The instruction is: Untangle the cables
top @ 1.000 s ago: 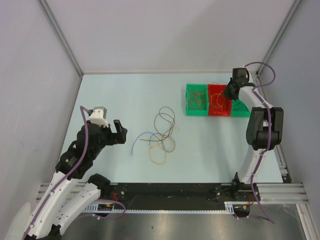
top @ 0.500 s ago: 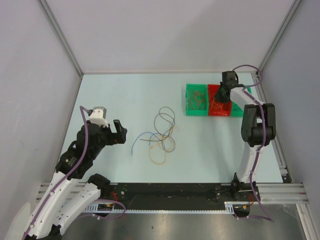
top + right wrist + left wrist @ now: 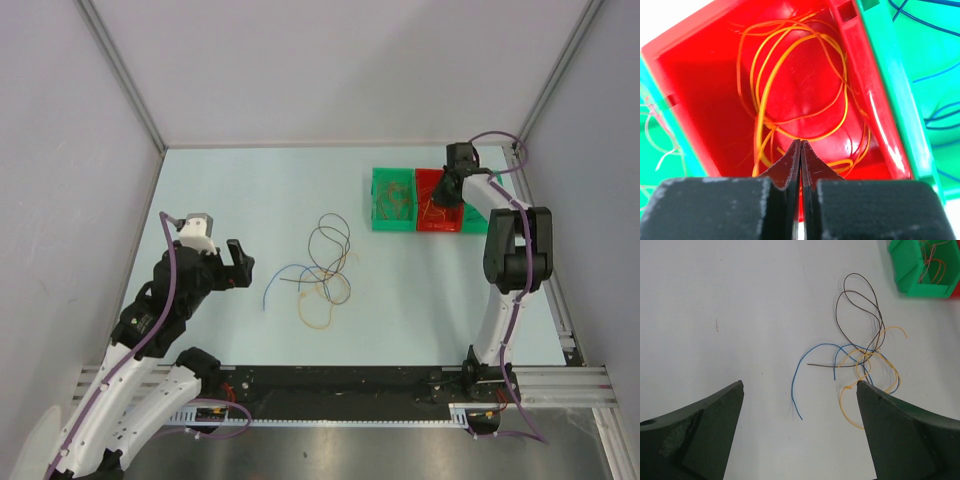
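Cables (image 3: 760, 125) in orange coil in the red bin (image 3: 705, 90) directly beneath the right claw (image 3: 801, 150), its jaws pressed flat together, no strand evidently pinched. The left claw (image 3: 800, 385) stands wide apart, short of the loose tangle (image 3: 322, 272) of brown, blue and orange on the desk (image 3: 250, 190). Recommended: take one free end, draw slowly, pin the rest.
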Motion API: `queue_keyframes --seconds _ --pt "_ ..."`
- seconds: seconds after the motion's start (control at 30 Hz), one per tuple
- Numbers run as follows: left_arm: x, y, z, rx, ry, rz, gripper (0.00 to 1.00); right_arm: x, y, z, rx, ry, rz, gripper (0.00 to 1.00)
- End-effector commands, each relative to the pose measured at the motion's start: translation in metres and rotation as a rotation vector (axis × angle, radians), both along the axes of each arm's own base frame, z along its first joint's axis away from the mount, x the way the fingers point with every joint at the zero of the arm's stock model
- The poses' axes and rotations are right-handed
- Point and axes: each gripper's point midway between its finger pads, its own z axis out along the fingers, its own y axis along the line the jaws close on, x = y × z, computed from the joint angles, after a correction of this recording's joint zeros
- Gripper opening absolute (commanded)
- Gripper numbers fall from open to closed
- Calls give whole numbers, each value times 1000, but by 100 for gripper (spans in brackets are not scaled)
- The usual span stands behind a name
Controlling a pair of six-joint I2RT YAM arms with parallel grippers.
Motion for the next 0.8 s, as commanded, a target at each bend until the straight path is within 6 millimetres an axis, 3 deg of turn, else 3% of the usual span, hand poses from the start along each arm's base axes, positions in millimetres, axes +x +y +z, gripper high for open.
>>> queue_keyframes --seconds 0.0,0.07,0.1,0.27,0.53,0.6,0.67,0.73,0.77 --pt "4 0 8 -13 -36 -3 100 13 4 81 -36 -152 9 13" --pt "3 0 9 -14 -41 -1 100 13 10 100 -54 -177 31 26" --pt "3 0 8 -14 -39 -1 100 12 10 110 -68 -189 28 37" --pt "3 -1 11 -20 -48 -6 100 -1 28 151 -90 -232 71 50" --pt "2 -1 12 -26 -54 -13 100 -45 74 192 -100 -294 173 56" --pt "2 -3 11 -26 -49 -17 100 -61 91 188 -106 -283 217 56" --pt "3 -4 9 -24 -40 -21 100 -78 105 197 -101 -306 247 57" --pt "3 -10 8 -31 -28 -47 100 -96 110 185 -96 -280 255 58" --pt "4 -14 5 -31 -9 -64 99 -106 110 193 -83 -301 254 58"
